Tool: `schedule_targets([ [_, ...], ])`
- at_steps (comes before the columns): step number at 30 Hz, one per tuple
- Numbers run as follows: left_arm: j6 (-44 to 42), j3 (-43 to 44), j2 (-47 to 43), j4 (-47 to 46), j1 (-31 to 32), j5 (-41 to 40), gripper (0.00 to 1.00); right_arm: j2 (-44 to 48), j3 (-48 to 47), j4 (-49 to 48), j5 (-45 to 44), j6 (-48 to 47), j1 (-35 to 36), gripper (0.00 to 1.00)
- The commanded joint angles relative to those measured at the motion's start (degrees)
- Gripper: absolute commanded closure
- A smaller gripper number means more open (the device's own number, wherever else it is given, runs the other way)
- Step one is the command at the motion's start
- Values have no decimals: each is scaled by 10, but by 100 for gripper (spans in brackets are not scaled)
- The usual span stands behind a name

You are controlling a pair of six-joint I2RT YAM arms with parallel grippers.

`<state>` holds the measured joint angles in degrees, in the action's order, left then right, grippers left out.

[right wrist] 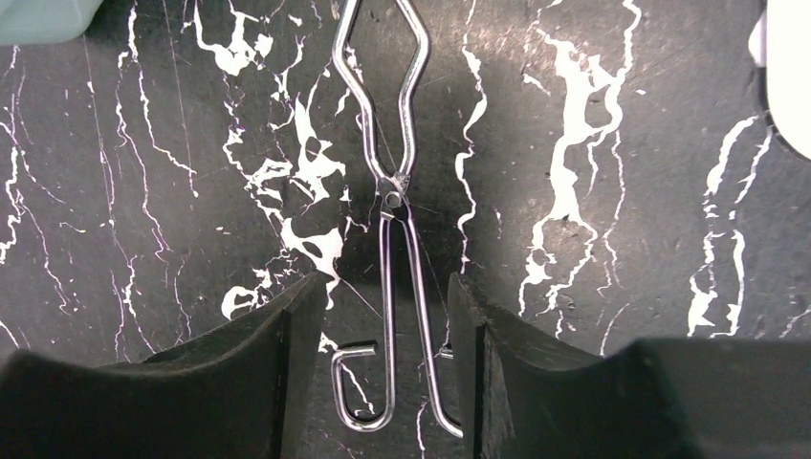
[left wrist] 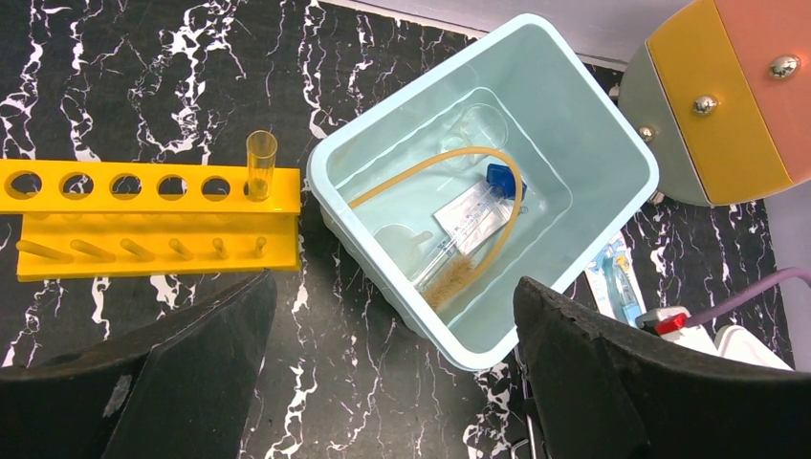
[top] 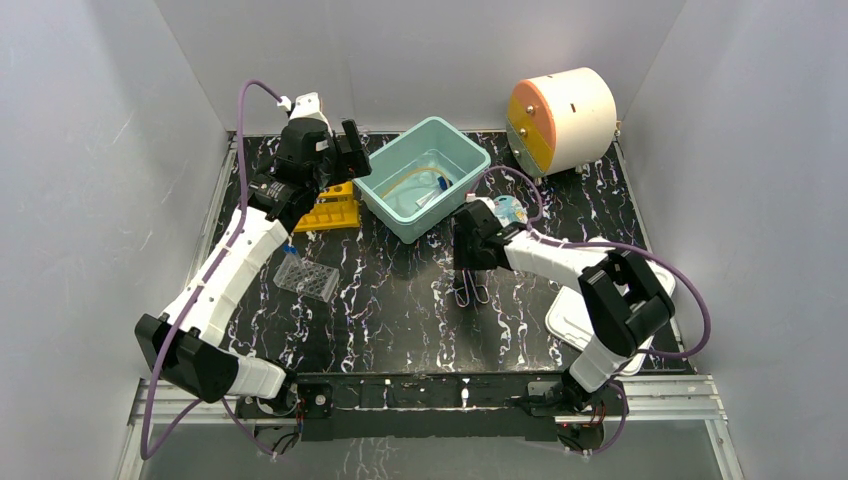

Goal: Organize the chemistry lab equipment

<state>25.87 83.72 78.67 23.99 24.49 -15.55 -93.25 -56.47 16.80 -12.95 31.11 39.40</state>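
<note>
Wire tongs [right wrist: 395,182] lie flat on the black marbled table [top: 400,300]. Their looped handles sit between the fingers of my right gripper [right wrist: 383,330], which is low over them and open. The left finger [right wrist: 277,363] stands apart from the wire; the right finger [right wrist: 483,363] is right against the other handle. My left gripper [left wrist: 392,296] hovers wide open and empty between the yellow holed rack [left wrist: 143,215] and the teal bin [left wrist: 421,88]. One amber tube [left wrist: 260,161] stands in the rack. Amber tubing [left wrist: 435,164], a blue-capped tube [left wrist: 478,206], a brush [left wrist: 449,279] and a glass dish [left wrist: 483,124] lie in the bin.
A clear plastic tube tray [top: 305,278] lies left of centre. A white tray [top: 572,318] sits under the right arm. A blue packaged item [top: 510,210] lies by the bin. A white drum with an orange and yellow face [top: 560,120] stands at the back right.
</note>
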Motion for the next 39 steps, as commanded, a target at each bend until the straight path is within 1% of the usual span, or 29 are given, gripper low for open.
schedule_targets([
  [1,6,0,-16,-6,3,8,6,-26,-15,24,-8,32,8,44],
  [4,5,1,-14,-6,4,8,6,-48,-24,49,-21,39,15,50],
  [7,6,1,-13,-5,4,8,6,-55,-28,65,-42,38,25,53],
  [11,7,-2,-13,-7,4,8,6,-62,-37,99,-73,35,41,60],
  [17,6,-3,-14,-6,4,6,6,-63,-42,160,-107,45,61,75],
  [23,6,-6,-13,-9,4,7,6,-12,-12,183,-86,62,66,77],
  [26,6,-7,-14,-9,4,6,6,12,9,177,-70,69,66,74],
  [28,4,-6,-14,-9,4,6,6,13,11,156,-63,57,66,69],
  [30,-3,-2,-14,-9,4,7,6,-5,-13,153,-61,49,66,63],
  [33,-11,10,-15,-6,4,0,6,-36,-68,174,-81,48,66,51],
  [36,-15,11,-17,-4,4,-7,6,-43,-105,166,-104,42,61,41],
  [39,-15,8,-19,-3,4,-10,6,-50,-133,159,-116,35,42,38],
])
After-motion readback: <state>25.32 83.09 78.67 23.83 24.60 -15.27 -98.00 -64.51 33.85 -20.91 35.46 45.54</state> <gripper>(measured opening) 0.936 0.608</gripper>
